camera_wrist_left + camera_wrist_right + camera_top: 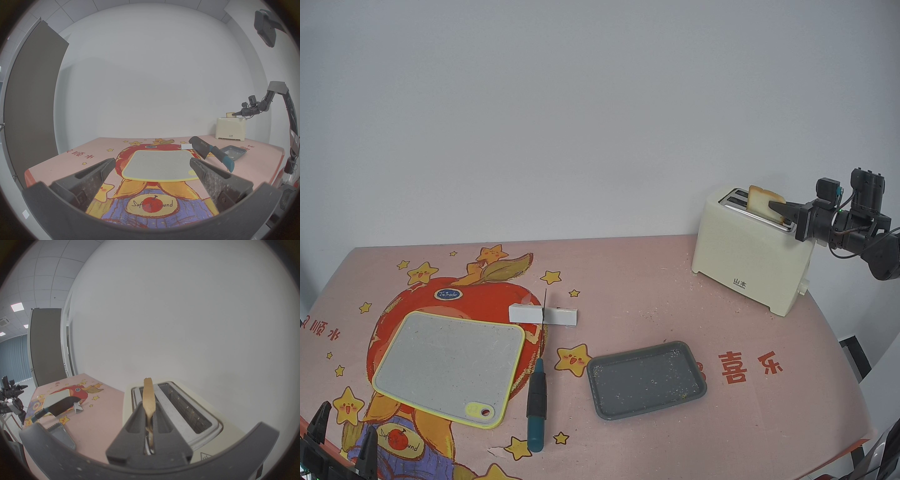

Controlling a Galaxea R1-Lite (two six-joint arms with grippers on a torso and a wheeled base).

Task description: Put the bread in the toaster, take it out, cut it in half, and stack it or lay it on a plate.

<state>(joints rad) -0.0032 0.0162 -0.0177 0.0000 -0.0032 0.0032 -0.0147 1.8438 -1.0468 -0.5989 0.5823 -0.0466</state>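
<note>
- Left end effector (340, 437): released, fingers spread wide with only air between them, low over the near left corner of the bench (650, 294).
- Cutting board (447, 365): grey with a yellow-green rim, lying flat on the bench just ahead of the left end effector, its hanging hole at the near corner.
- Knife (537, 406): just beyond the board's right edge, to the right of and ahead of the left end effector. The teal and black handle points toward the robot, and the blade stands on edge.
- White block (542, 314): the blade is slotted through it, near the board's far right corner. Knife and block together lie between the board and the tray.
- Grey tray (645, 379): rectangular and shallow, flecked with crumbs, near the knife handle and well below and to the left of the right end effector.
- Toaster (750, 253): cream, two slots, at the far right of the bench, directly under the right end effector.
- Bread (764, 203): one slice upright in a toaster slot, its top sticking out above the toaster.
- Right end effector (778, 208): level over the toaster top, clenched on the bread from the right, with the slice poking past its fingertips.
</note>
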